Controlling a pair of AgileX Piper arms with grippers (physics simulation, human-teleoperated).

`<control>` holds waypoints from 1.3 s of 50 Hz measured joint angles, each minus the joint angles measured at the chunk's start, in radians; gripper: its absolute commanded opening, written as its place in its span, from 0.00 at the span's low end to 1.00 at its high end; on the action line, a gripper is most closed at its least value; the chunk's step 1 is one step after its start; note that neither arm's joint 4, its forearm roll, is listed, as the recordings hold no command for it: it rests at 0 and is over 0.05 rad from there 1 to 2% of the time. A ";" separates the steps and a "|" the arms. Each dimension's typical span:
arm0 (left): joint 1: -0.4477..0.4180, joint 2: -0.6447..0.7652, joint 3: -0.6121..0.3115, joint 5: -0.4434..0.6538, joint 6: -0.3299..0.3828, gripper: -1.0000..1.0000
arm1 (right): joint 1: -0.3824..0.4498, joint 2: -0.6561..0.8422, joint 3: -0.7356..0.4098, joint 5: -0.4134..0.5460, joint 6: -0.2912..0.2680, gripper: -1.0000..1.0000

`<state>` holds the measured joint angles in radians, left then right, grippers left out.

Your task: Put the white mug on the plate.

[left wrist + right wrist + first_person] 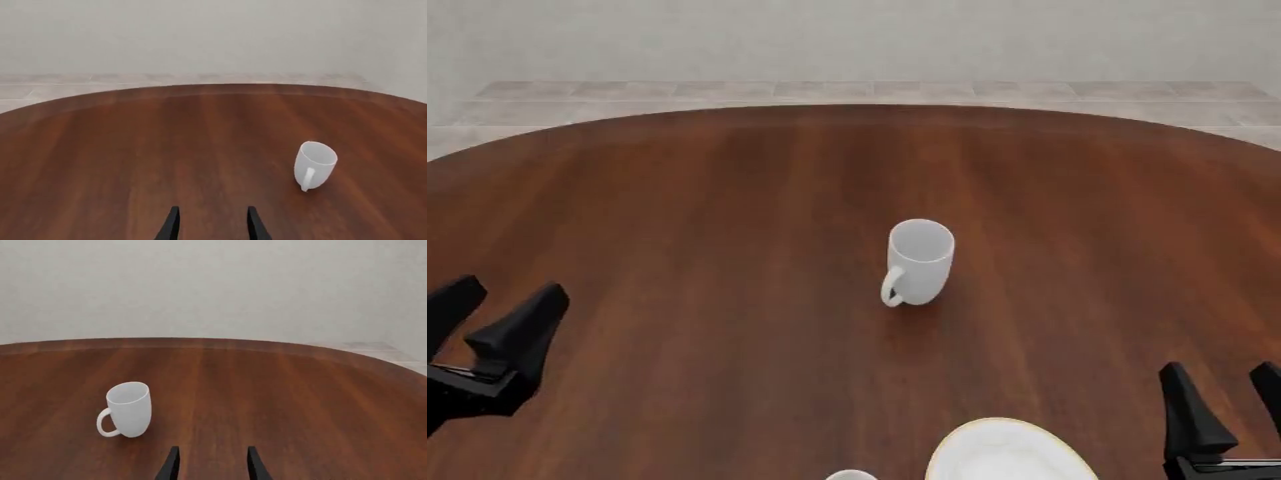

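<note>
The white mug [918, 262] stands upright in the middle of the wooden table, its loop handle turned toward the near left. It also shows in the left wrist view as the mug [315, 165] and in the right wrist view as the mug [127, 410]. The plate [1009, 452], cream-white with a thin gold rim, lies at the near edge, partly cut off by the frame. My left gripper [497, 320] is open at the near left, far from the mug. My right gripper [1228, 400] is open at the near right, beside the plate. Both hold nothing.
A small white round object [851, 475] peeks in at the near edge, left of the plate. The round brown table [694, 200] ends in a curved far edge, with a tiled floor and a pale wall behind it.
</note>
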<state>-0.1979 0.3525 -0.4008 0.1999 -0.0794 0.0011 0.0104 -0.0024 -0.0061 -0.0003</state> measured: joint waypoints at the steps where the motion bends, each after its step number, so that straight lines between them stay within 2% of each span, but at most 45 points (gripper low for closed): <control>1: -0.007 0.009 -0.014 0.012 0.002 1.00 | 0.000 0.000 0.000 0.000 0.000 1.00; 14: -0.090 0.161 -0.186 0.097 0.073 1.00 | 0.000 0.000 0.000 0.000 0.000 1.00; 29: -0.233 0.364 -0.322 0.081 0.125 1.00 | 0.000 0.000 0.000 0.000 0.000 1.00; 43: -0.295 0.546 -0.395 0.063 0.137 1.00 | 0.000 0.000 0.000 0.000 0.000 1.00; 65: -0.315 0.788 -0.439 -0.014 0.164 1.00 | 0.000 0.000 0.000 0.000 0.000 1.00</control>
<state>-0.5133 1.1406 -0.8402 0.1857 0.0846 0.0011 0.0105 -0.0024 -0.0062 -0.0003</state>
